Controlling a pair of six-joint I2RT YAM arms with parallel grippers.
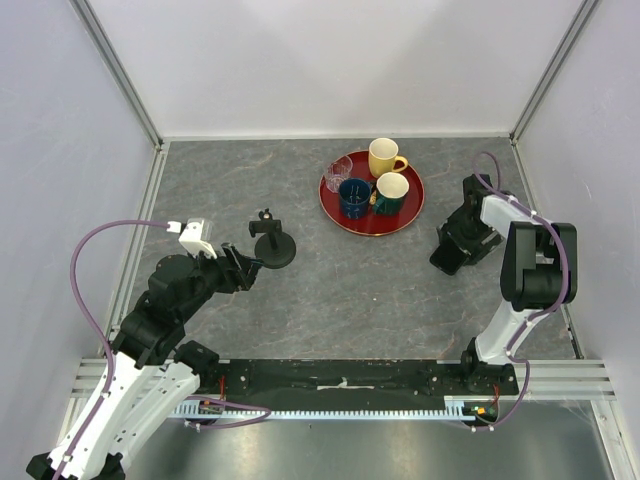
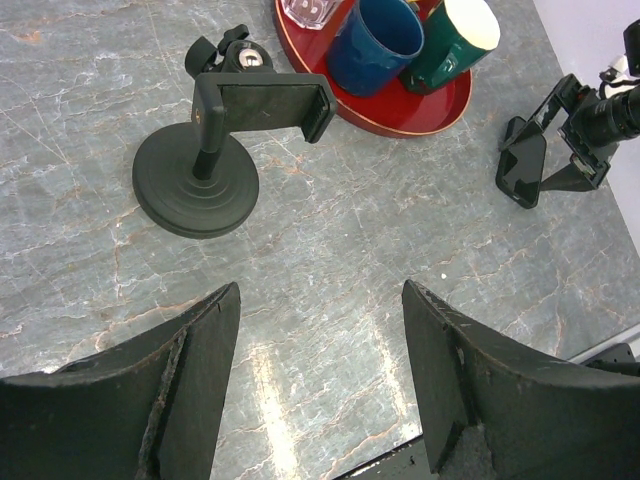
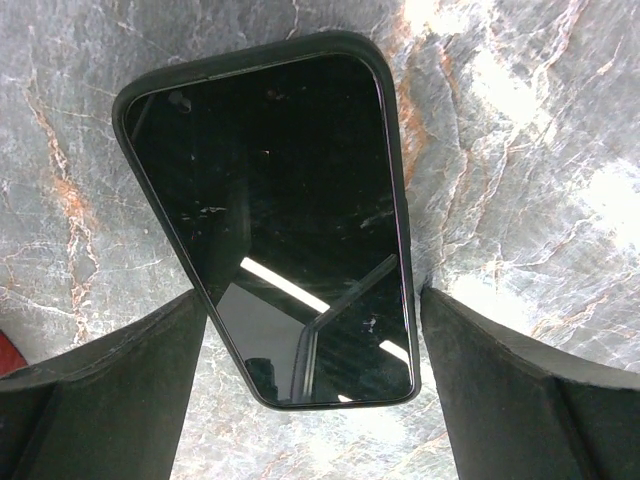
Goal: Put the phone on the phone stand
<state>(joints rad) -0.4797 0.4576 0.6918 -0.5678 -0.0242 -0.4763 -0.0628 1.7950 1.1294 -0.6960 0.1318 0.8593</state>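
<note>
The phone (image 1: 447,258) lies flat on the grey table at the right, screen up; it fills the right wrist view (image 3: 270,200) and shows small in the left wrist view (image 2: 522,165). My right gripper (image 1: 456,243) is open and low over it, one finger on each side of the phone's near end (image 3: 312,295). The black phone stand (image 1: 272,247) stands left of centre, with a disc base and a wide cradle on its stem (image 2: 200,175). My left gripper (image 1: 248,268) is open and empty, just near-left of the stand (image 2: 318,290).
A round red tray (image 1: 335,215) at the back centre holds a yellow mug (image 1: 384,157), a blue mug (image 1: 354,197), a green mug (image 1: 391,193) and a small glass (image 1: 339,168). White walls close in the table on three sides.
</note>
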